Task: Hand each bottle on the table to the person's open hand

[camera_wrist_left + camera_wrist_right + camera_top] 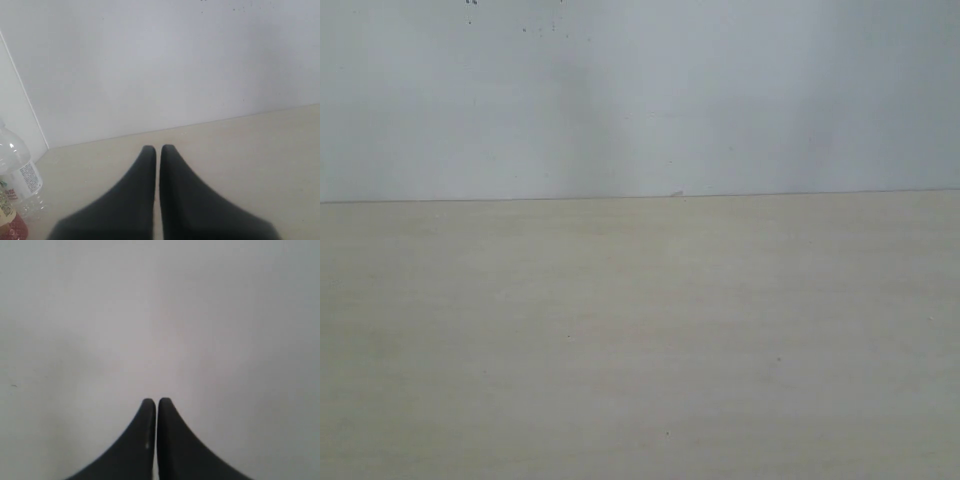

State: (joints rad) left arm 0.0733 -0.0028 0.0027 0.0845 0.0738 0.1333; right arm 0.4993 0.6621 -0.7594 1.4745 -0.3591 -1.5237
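The pale beige table (640, 340) fills the lower exterior view with no bottle, hand or arm on it there. In the left wrist view my left gripper (158, 148) is shut with nothing between its black fingers, above the table (250, 160). At that view's edge stands the shorter clear bottle (20, 175) with a white label, and beside it a sliver of the yellowish bottle with the red base (9, 222). My right gripper (157, 401) is shut and empty, facing a plain pale surface. The tall bluish bottle and the person's hand are out of view.
A pale grey wall (640, 100) rises behind the table's far edge. In the left wrist view a second wall (15, 115) meets it at a corner close to the bottles.
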